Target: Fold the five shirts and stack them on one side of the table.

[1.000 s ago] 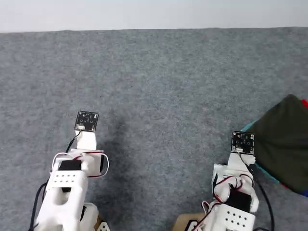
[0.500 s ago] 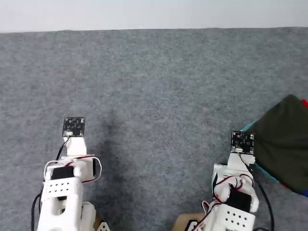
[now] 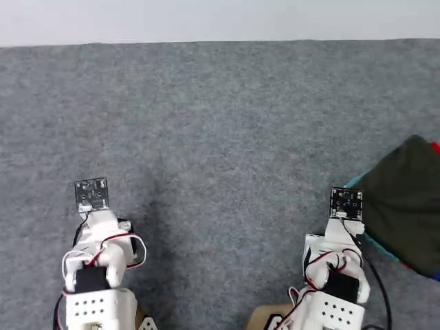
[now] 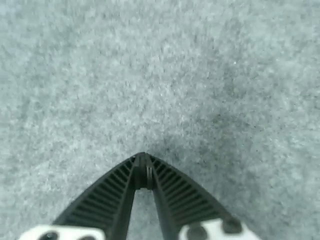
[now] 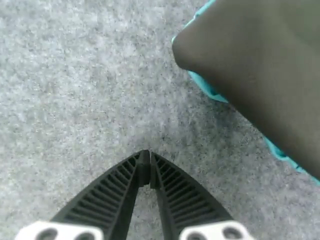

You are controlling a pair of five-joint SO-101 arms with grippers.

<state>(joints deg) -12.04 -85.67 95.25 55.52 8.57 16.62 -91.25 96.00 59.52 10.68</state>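
Observation:
A stack of folded shirts [image 3: 405, 203] lies at the right edge of the table, a dark olive one on top with teal, red and blue edges showing beneath. In the right wrist view the dark shirt [image 5: 260, 70] and the teal edge [image 5: 207, 87] lie just beyond my right gripper [image 5: 146, 159], which is shut and holds nothing. The right arm [image 3: 337, 268] stands at the front right, beside the stack. My left gripper [image 4: 144, 162] is shut over bare grey carpet. The left arm [image 3: 96, 261] stands pulled back at the front left.
Grey carpet [image 3: 227, 124] covers the table, with a pale wall strip [image 3: 220, 20] along the far edge. A brown board corner [image 3: 265, 317] shows at the front between the arm bases.
The left arm has drawn back toward the front left; its wrist camera moved from near the middle left down and leftward. The right arm and the shirt stack have stayed still.

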